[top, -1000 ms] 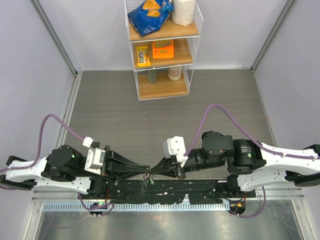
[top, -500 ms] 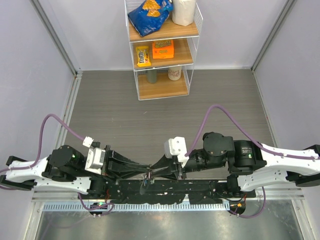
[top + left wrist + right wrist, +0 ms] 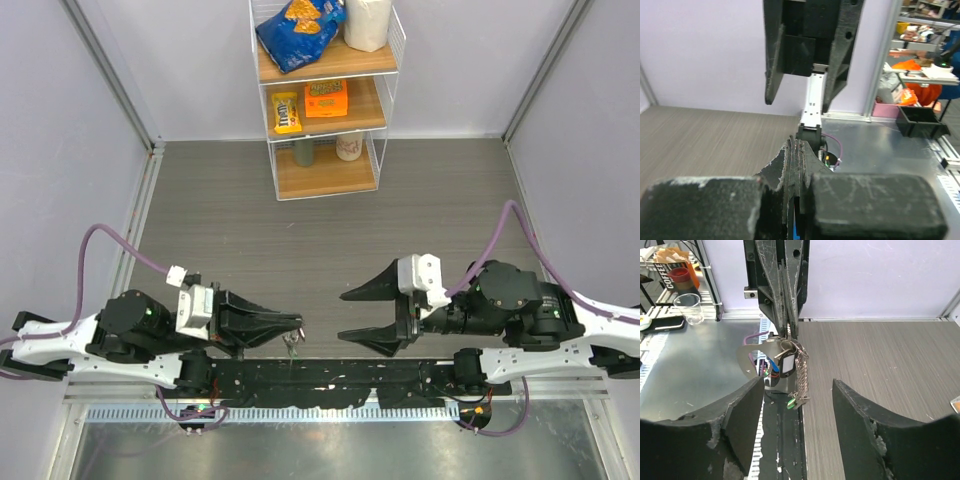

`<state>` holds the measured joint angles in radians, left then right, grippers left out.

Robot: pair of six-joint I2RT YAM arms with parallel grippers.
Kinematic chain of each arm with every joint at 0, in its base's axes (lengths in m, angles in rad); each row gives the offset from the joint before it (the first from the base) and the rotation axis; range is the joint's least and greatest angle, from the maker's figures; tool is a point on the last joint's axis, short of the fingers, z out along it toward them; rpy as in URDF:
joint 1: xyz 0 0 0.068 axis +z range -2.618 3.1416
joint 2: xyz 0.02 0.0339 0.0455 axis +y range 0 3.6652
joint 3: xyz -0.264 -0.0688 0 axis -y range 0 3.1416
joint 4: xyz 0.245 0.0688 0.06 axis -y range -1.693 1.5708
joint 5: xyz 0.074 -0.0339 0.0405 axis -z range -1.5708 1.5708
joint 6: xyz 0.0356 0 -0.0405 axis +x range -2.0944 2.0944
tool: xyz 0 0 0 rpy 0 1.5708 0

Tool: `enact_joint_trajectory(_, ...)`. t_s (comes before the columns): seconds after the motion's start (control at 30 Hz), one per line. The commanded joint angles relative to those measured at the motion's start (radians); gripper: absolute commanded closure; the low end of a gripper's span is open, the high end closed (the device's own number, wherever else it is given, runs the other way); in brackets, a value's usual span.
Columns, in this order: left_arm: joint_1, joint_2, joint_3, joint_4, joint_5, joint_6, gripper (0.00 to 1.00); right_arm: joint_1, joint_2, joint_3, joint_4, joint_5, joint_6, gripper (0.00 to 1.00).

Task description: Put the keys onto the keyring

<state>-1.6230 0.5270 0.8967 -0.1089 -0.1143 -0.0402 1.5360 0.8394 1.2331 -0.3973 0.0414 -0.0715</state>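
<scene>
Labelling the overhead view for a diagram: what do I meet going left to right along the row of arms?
left arm → left gripper, shut on the keyring hanging under its tip → right gripper, open → right arm

top view looks down from behind; left wrist faces right gripper beyond its fingers; right wrist mirrors.

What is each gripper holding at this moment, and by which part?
The left gripper, shut, pinches the keyring at its top end; its loop and chain hang below the fingertips. The right gripper is open and holds nothing.
</scene>
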Motion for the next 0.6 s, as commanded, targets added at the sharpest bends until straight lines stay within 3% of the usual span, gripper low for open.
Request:
enact_joint_trajectory(0.0,-0.001,0.039,0.034,0.078,-0.157,0.019,1.0,0.001,0.006,-0.049,-0.003,0.057,0.009,0.36)
enact_joint_trajectory(0.33,-0.001,0.143,0.105,0.089,-0.424,0.077,1.0,0.001,0.009,-0.182,0.086,0.182,0.029,0.23)
enact_joint_trajectory(0.57,-0.001,0.183,0.125,0.103,-0.459,0.105,1.0,0.0,-0.045,-0.271,0.159,0.278,0.019,0.2)
